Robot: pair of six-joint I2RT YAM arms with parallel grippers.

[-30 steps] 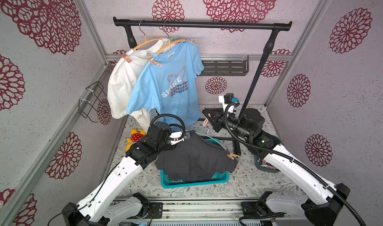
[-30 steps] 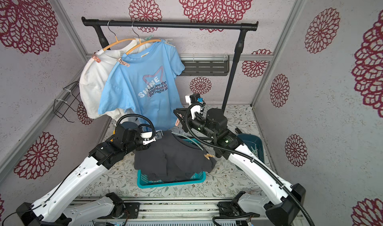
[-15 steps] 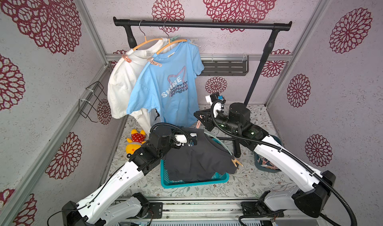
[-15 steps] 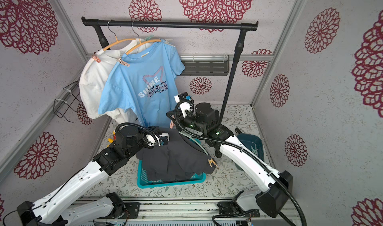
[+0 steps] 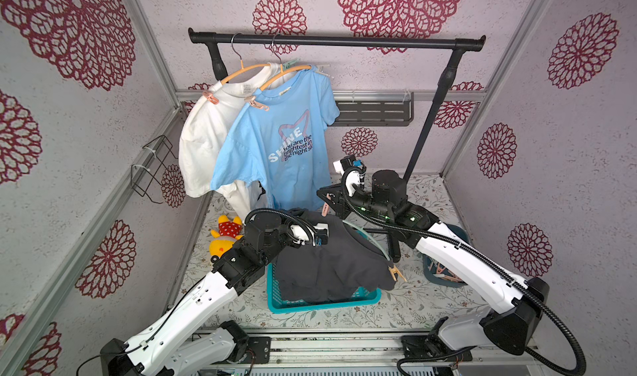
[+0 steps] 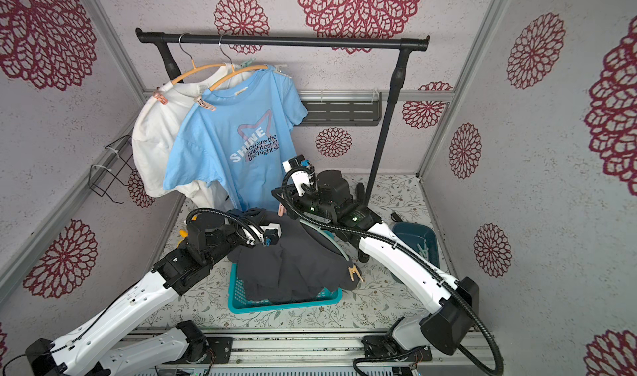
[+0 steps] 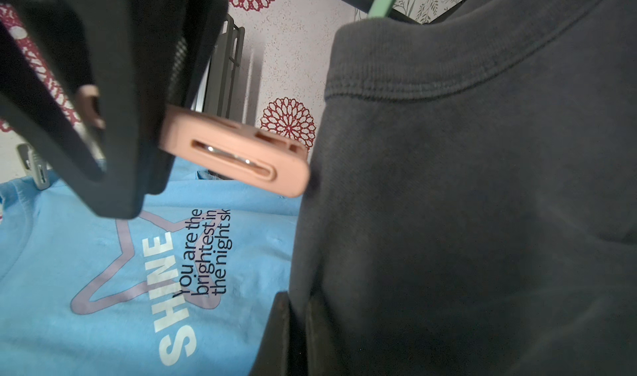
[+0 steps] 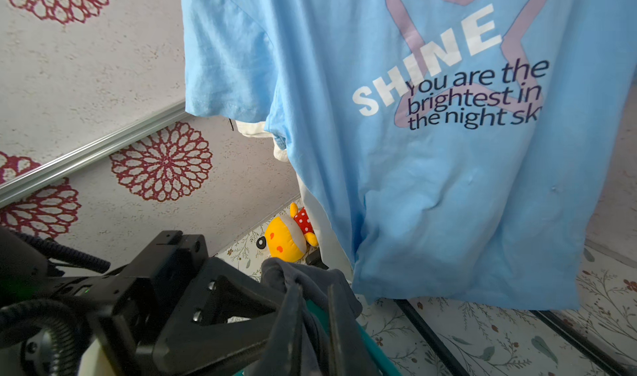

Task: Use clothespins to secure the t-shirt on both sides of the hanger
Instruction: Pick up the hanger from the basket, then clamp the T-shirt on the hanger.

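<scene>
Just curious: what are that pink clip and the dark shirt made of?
Pink clothespin: apparently matte moulded plastic, with a shiny metal spring showing in its slot. Dark grey t-shirt: soft knit fabric, probably cotton, judging by its ribbed, stitched collar.

I'm seeing the t-shirt (image 5: pixel 331 264) draping over the basket (image 5: pixel 320 305) on the bench (image 5: pixel 413 305), toy (image 5: pixel 225 236) sitting left, bin (image 6: pixel 418 234) sitting right.
</scene>
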